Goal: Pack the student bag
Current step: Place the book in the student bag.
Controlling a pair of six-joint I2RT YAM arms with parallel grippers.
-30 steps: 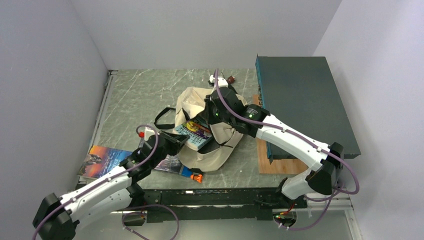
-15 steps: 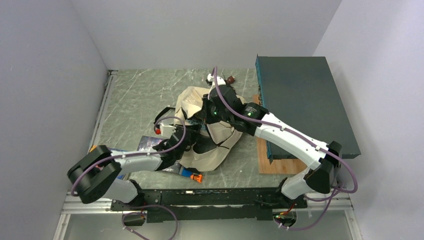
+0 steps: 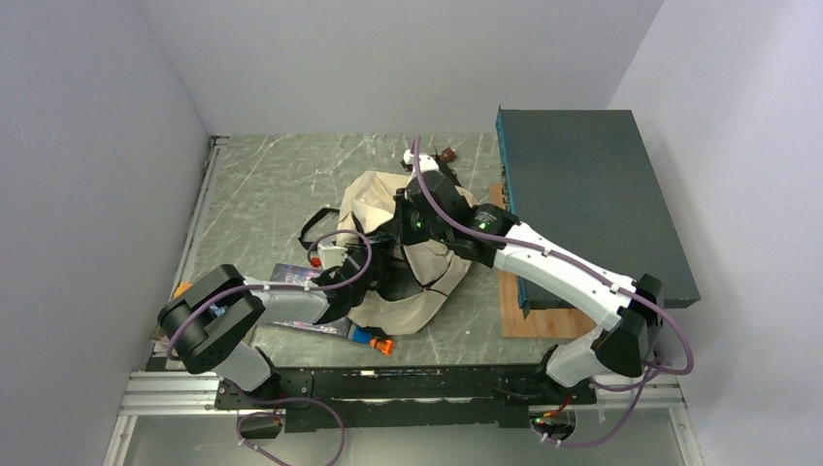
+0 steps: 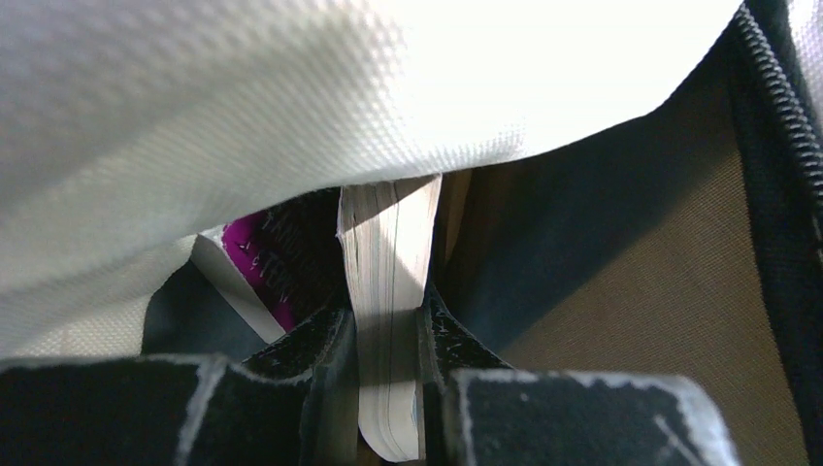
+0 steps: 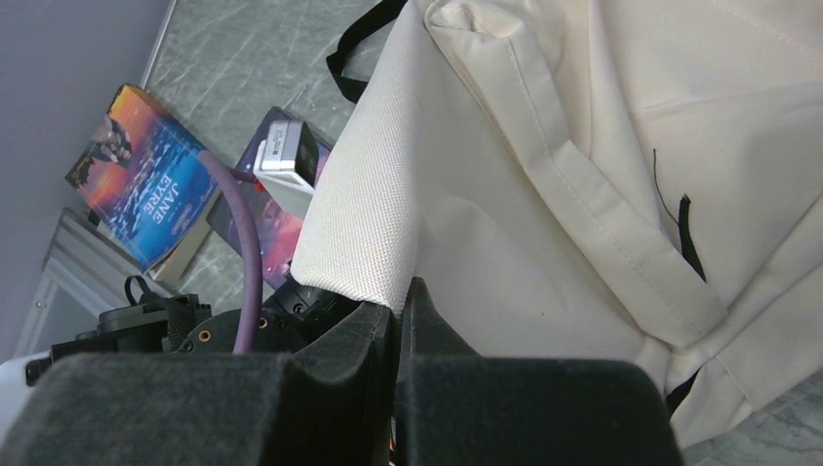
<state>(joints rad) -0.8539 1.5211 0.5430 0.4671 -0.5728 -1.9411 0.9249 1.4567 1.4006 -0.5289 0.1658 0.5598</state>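
Dark teal box (image 3: 592,194), wooden board (image 3: 543,320), grey marble tabletop (image 3: 262,194)

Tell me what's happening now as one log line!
left gripper: shut on book, inside student bag | right gripper: shut on student bag, holds opening edge up

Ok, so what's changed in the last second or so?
The left fingers, clamped on a book, pushed forward into the student bag, so the colourful cover seen at its mouth is now hidden from above. The right fingers stayed pinched on the bag's flap, holding it open.
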